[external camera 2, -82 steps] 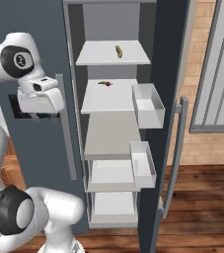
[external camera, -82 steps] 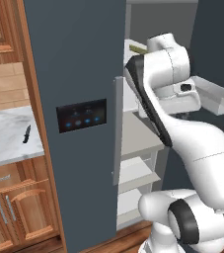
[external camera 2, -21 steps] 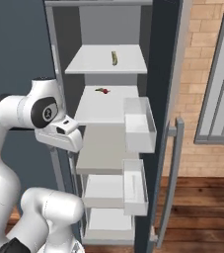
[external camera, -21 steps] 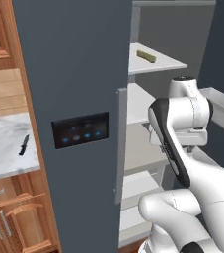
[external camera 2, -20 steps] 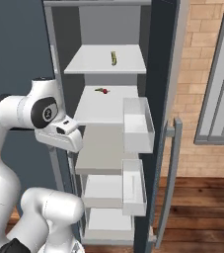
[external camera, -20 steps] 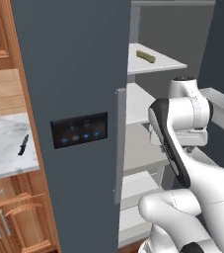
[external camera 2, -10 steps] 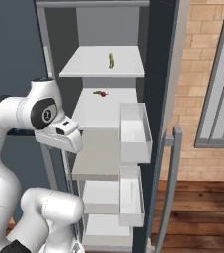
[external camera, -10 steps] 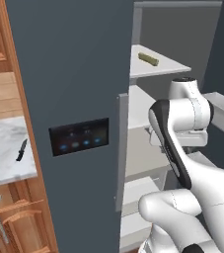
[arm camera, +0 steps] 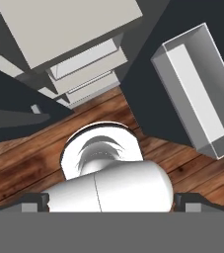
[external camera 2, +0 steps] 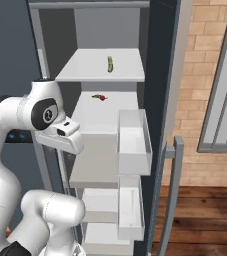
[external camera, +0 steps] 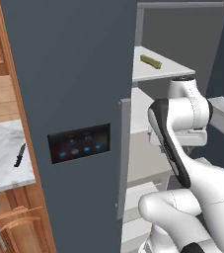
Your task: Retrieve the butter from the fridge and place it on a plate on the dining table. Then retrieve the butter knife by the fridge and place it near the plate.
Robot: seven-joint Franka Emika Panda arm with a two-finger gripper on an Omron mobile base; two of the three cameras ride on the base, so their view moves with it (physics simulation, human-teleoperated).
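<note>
Slate-grey panels frame the fridge (external camera: 74,74), whose right door is swung wide so that the pale shelves are exposed to the arm. One butter (external camera 2: 110,63) stick is seen, laid near the middle of the top shelf (external camera 2: 85,67), lengthwise toward the back wall; in the left base view it is found as an olive bar (external camera: 151,61) about halfway back on the shelf. It is judged to be set there so that it can be reached from the front without anything being moved. One small red item (external camera 2: 100,97) is laid on the shelf below. Two clear door bins (external camera 2: 133,141) are counted on the open door, one above the other, both seemingly unfilled.

One butter knife (external camera: 19,154) is laid on the marble surface (external camera: 0,168) to the left of the fridge, well apart from the butter, presumably left for the later step.

The hand is held low, beside the middle shelf and well below the butter, with the wrist turned down toward the wooden floor (arm camera: 15,168). The fingers (arm camera: 34,201) are spread fully apart and nothing is held between them; only their dark tips are seen at the hand view's lower edge. The butter is judged not yet approached.
</note>
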